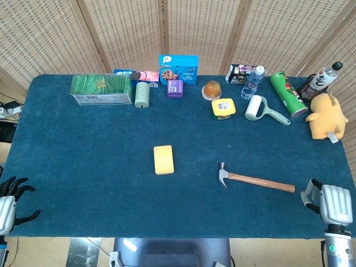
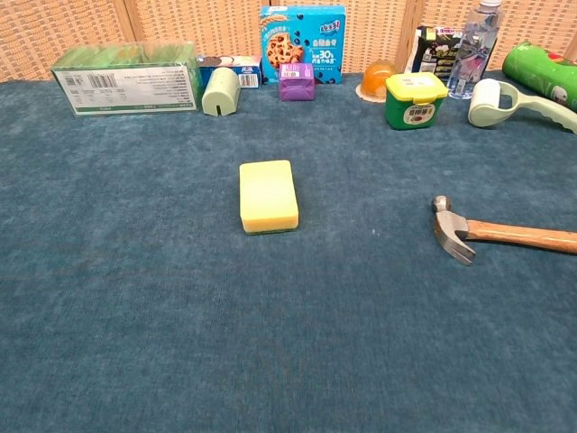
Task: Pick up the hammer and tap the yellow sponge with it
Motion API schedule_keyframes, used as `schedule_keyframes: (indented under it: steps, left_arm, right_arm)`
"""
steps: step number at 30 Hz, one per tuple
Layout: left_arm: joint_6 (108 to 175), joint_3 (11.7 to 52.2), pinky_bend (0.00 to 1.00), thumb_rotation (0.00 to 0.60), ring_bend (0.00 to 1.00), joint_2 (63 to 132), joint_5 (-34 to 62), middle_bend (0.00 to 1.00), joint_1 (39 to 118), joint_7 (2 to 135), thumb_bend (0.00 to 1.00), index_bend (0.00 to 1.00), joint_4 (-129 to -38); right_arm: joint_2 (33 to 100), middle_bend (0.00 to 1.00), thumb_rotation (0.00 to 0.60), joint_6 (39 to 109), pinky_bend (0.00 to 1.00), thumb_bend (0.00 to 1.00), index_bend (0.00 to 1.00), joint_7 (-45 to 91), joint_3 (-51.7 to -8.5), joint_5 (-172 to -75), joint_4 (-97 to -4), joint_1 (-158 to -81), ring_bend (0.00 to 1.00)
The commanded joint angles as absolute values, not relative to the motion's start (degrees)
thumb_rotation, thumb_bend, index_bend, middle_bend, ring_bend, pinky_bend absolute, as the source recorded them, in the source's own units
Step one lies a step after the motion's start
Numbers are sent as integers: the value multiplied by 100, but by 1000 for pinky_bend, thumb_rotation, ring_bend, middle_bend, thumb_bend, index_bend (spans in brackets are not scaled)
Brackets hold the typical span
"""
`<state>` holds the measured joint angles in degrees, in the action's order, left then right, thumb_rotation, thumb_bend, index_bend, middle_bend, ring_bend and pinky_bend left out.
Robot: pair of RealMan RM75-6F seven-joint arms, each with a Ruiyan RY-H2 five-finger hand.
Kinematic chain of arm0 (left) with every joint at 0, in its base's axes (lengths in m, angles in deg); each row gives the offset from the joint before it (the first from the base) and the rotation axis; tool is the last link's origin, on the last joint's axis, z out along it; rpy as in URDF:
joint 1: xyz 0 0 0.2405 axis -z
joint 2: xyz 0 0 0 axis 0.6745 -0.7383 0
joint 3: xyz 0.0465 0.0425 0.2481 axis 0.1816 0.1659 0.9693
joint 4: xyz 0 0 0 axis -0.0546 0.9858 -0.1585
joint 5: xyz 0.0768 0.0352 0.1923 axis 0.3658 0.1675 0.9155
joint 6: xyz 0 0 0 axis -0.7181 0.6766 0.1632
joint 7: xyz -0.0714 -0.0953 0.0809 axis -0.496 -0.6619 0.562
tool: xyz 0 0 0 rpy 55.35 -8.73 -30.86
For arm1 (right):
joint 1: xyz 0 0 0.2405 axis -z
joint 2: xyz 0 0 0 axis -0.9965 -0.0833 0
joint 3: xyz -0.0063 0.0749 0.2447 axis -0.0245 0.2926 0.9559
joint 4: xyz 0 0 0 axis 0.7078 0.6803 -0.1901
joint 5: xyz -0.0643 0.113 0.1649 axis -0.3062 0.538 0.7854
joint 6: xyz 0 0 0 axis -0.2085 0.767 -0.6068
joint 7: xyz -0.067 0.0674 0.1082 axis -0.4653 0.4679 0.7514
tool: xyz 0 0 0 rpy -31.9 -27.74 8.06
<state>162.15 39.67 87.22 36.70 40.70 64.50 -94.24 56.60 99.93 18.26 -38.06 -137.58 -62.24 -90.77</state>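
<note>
The hammer (image 1: 253,179) lies flat on the blue cloth, steel head to the left and wooden handle pointing right; the chest view shows the hammer (image 2: 500,233) at the right edge. The yellow sponge (image 1: 163,159) rests near the table's middle, seen also as the yellow sponge (image 2: 268,196) in the chest view. My right hand (image 1: 331,203) hovers at the table's front right corner, off the handle's end, holding nothing, fingers apart. My left hand (image 1: 10,204) is at the front left edge, fingers spread and empty. Neither hand shows in the chest view.
Along the back stand a green box (image 1: 101,89), a cookie box (image 1: 178,69), a purple box (image 1: 174,88), a green-and-yellow tub (image 1: 223,109), a lint roller (image 1: 260,109), a water bottle (image 1: 252,82), a green can (image 1: 287,93) and a yellow plush toy (image 1: 325,117).
</note>
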Motion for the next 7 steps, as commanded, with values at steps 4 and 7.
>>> schedule_keyframes:
  steps: [4, 7]
  left_arm:
    - [16221, 3971, 83, 600, 82, 8710, 3669, 191, 4070, 6460, 143, 369, -9441]
    - [16221, 3974, 83, 600, 82, 8706, 3663, 192, 4068, 6461, 143, 369, -9446]
  right_arm:
    - [5628, 765, 600, 9922, 741, 355, 644, 1849, -3774, -13800, -6263, -9033, 853]
    - [5623, 765, 600, 9895, 753, 355, 644, 1849, -3755, -13802, -6265, -9021, 857]
